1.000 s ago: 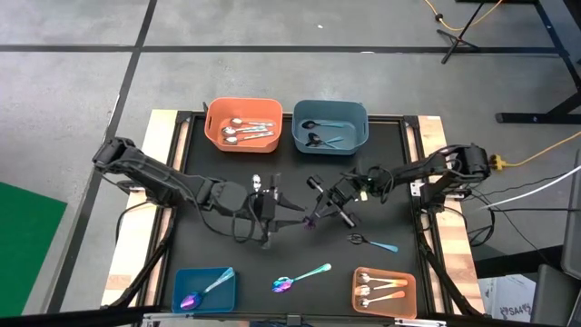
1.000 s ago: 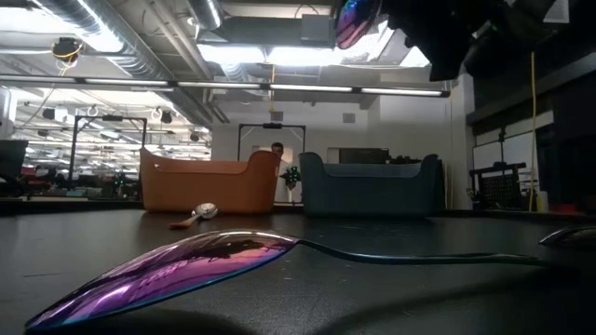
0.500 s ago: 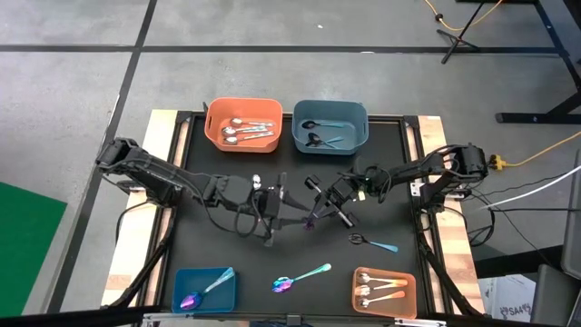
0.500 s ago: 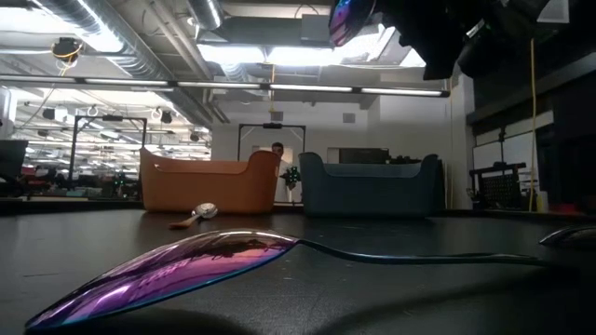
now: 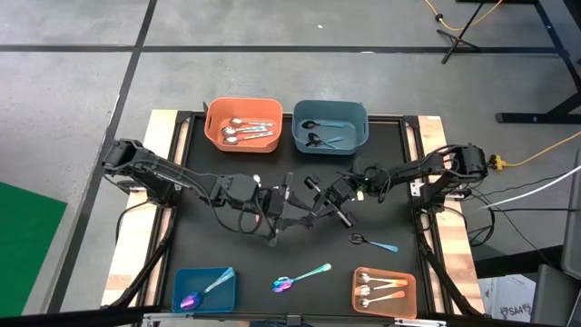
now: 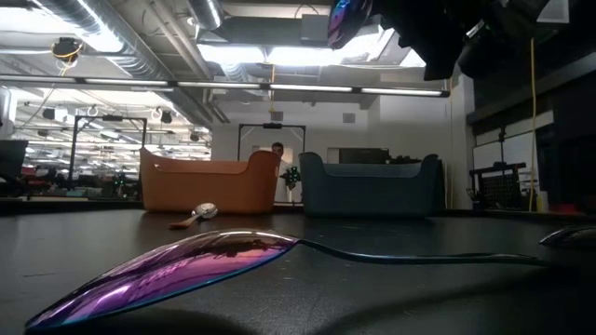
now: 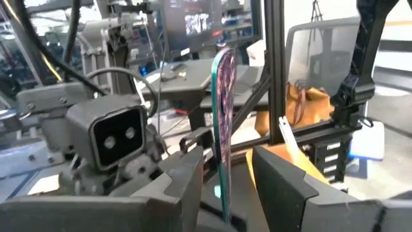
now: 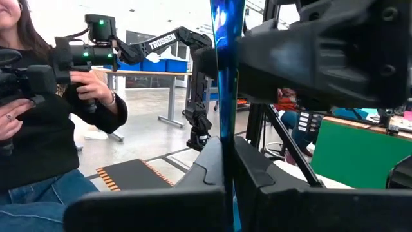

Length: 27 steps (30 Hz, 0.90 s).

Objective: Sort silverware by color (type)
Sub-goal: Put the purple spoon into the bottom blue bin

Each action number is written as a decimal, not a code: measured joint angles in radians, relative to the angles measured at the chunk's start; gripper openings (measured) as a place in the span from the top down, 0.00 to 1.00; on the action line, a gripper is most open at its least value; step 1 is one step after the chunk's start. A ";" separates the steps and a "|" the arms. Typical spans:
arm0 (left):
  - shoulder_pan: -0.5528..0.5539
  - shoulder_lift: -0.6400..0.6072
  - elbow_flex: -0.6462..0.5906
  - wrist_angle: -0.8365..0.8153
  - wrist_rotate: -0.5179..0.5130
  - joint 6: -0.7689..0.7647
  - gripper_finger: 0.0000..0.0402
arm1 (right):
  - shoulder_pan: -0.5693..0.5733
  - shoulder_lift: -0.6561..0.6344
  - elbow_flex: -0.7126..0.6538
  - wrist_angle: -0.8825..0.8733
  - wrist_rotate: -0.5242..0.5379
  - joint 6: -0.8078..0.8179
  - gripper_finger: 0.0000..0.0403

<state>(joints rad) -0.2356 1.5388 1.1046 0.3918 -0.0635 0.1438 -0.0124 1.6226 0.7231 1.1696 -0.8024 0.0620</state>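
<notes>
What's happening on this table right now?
The two arms meet mid-table over one iridescent spoon. The right gripper is shut on its handle, holding it up off the table, and the left gripper has its fingers open on either side of it, apparently for a handover. Four bins already hold sorted spoons; three more spoons lie loose on the table.
</notes>
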 joint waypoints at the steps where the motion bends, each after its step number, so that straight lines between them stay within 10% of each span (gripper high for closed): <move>1: 0.000 0.009 0.000 0.012 0.002 0.000 0.68 | 0.000 0.000 0.000 -0.001 0.000 0.008 1.00; 27: -0.001 0.027 0.000 0.019 -0.003 0.051 0.95 | 0.000 0.000 0.000 -0.025 -0.002 0.010 1.00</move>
<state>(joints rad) -0.2361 1.5654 1.1046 0.4109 -0.0668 0.1944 -0.0126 1.6222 0.7231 1.1442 -0.8045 0.0715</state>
